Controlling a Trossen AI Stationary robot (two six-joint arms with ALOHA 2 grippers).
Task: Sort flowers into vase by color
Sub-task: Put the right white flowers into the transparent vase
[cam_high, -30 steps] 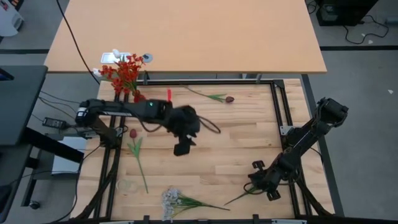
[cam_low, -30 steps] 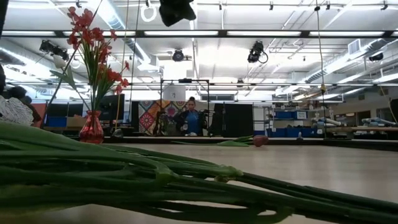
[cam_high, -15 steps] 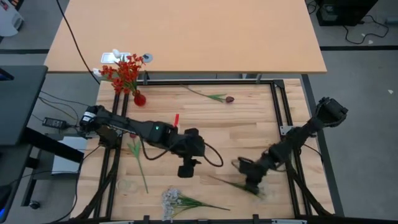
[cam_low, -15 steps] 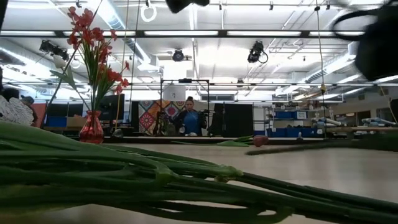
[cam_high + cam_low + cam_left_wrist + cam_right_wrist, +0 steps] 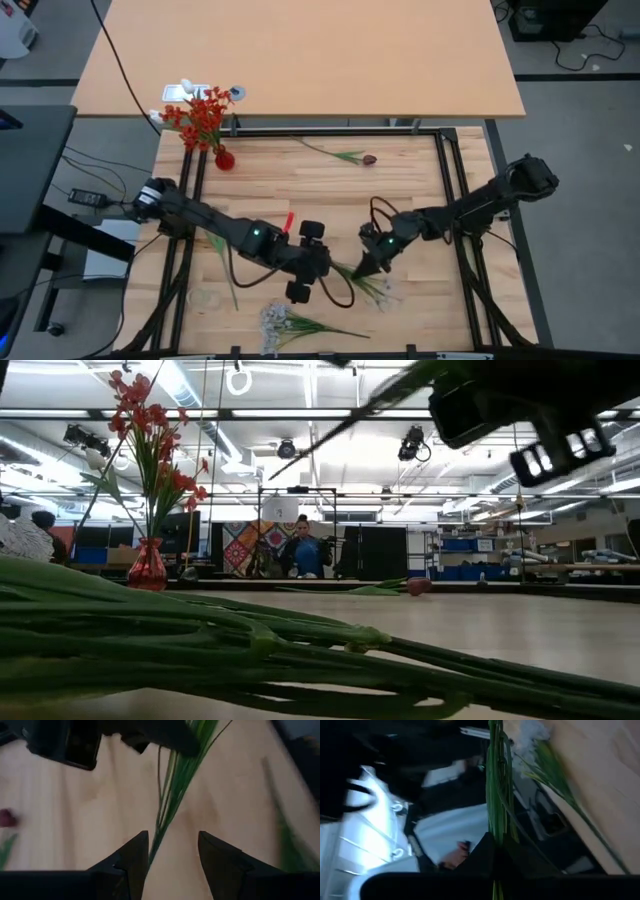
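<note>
Both arms have swung in to meet mid-table: the right gripper point(image 5: 371, 262), at the near right corner a second ago, now pinches a white-flowered stem point(image 5: 372, 287) by its green stalks, and the left gripper point(image 5: 298, 288), fingers apart, faces it (a handover, probably). No writing is legible.

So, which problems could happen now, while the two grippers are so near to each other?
1. The right gripper, shut on the thin green stem with small white blooms, sits close to the open left gripper; they may collide.
2. The blooms could, if lowered, snag the white bunch on the wooden table.
</note>
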